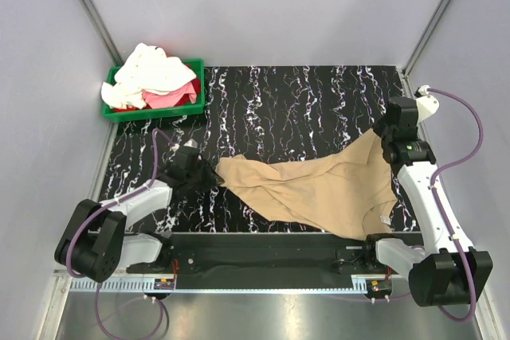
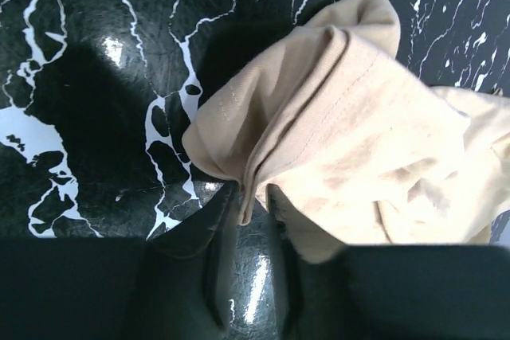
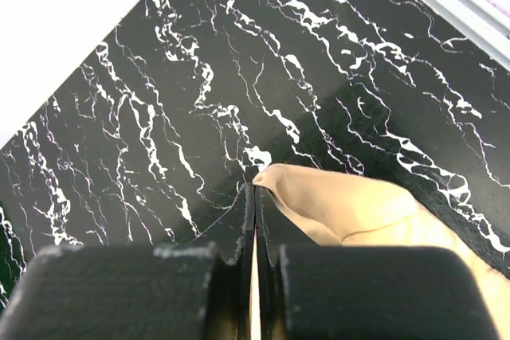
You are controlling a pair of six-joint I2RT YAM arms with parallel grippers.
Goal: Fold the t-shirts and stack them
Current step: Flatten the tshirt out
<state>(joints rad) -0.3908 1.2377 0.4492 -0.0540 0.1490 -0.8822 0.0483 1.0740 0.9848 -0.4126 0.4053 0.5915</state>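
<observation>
Left gripper (image 2: pixel 253 197) still closing and right gripper (image 3: pixel 255 189) pinched tight on opposite ends of the tan t-shirt (image 1: pixel 319 189), rumpled at lower centre of the overhead frame, so I'd pull apart evenly, low, to flatten it.

Top view: high overhead, facing down. Wrist views: close above marble table (image 1: pixel 303 93), sharing tan shirt (image 1: pixel 319 189).
</observation>
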